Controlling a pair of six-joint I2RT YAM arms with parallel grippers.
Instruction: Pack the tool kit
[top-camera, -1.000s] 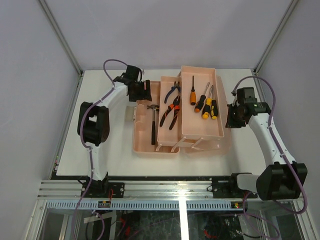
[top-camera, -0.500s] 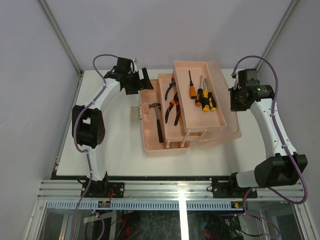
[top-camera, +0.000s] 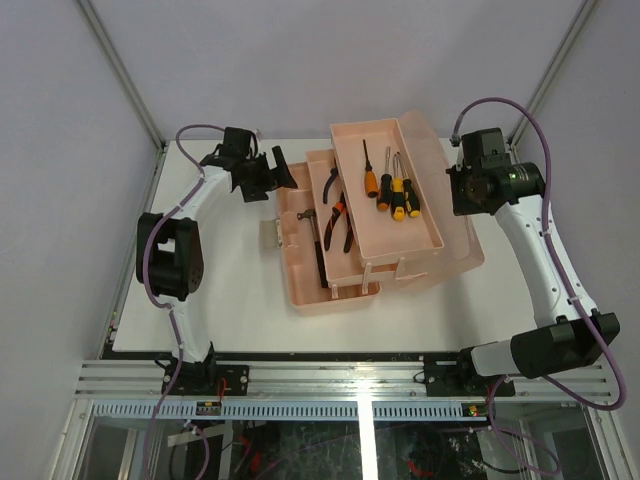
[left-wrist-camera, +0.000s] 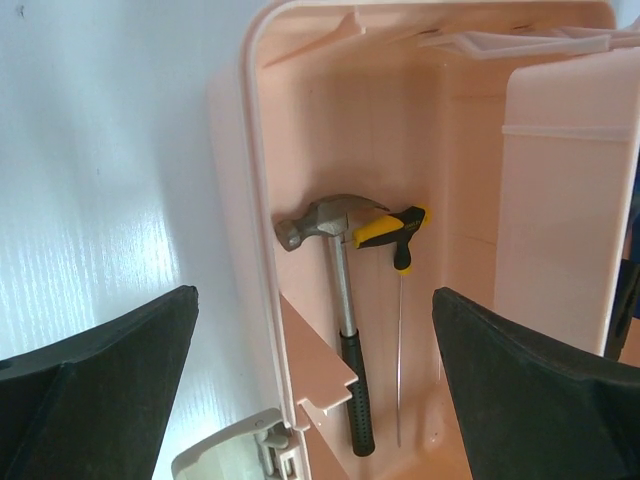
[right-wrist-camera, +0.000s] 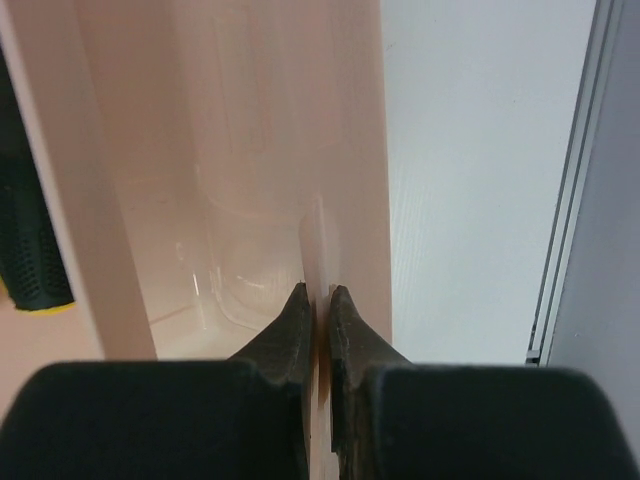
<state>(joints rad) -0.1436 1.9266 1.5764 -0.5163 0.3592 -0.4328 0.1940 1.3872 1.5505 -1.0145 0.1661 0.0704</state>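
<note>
The tool kit (top-camera: 300, 290) sat open mid-table, hammer (left-wrist-camera: 340, 290) and screwdrivers (top-camera: 388, 190) inside, the right gripper (right-wrist-camera: 318, 297) pinched shut on the edge of its clear lid (top-camera: 457, 228) and the left gripper (top-camera: 272, 172) gaping empty beside the far corner, so closing seemed the step in hand, the lid next needing swinging over the tray (top-camera: 405, 240).

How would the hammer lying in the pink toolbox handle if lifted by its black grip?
Probably top-heavy: the hammer has a bulky metal head on a thin shaft, so it may swing head-down. Its ribbed black grip likely resists slipping. It looks rigid.
</note>
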